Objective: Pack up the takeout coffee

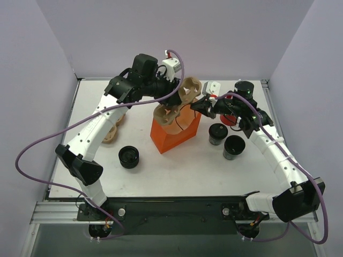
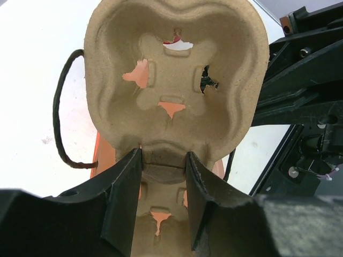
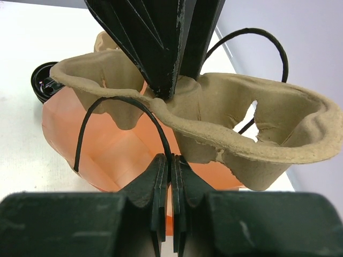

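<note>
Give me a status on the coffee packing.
Done: nothing is packed yet. In hand: the left gripper clamps a pulp carrier over the orange bag, whose handle the right gripper pinches. Left: a dark cup and a second dark cup stand outside the bag, unloaded.

You have a white tabletop (image 1: pixel 177 179) with an orange paper bag (image 1: pixel 172 138) standing mid-table. A small dark grey-black disposable cup (image 1: pixel 216 134) is just right of it, with a second matching cup (image 1: pixel 234 146) beside that. A low ribbed black round stack (image 1: pixel 129 157) sits front-left, and stacked tan pulp trays (image 1: pixel 111 133) lie at left.
</note>
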Action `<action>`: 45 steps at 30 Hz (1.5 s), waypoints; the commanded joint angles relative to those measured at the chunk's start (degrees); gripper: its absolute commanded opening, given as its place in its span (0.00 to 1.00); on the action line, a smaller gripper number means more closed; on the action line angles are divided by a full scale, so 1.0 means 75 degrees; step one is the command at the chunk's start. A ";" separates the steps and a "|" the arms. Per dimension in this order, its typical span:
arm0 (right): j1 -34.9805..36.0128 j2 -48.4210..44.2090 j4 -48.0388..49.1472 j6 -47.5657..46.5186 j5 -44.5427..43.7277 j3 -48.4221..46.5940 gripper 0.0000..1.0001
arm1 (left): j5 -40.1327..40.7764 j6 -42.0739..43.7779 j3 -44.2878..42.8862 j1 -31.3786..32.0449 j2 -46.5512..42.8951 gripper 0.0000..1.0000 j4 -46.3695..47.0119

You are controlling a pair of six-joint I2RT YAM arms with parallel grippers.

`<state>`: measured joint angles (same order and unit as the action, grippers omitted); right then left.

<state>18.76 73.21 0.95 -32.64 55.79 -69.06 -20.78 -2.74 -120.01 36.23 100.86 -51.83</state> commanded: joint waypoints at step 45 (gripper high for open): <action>-0.0006 -0.0995 0.1821 0.4616 -0.1413 0.0255 0.41 | 0.1282 -0.0232 -0.0007 0.0455 -0.0053 0.18 0.0360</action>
<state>18.79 70.08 10.55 -13.82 51.18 -65.10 -12.95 -4.10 -121.05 39.03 102.04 -48.18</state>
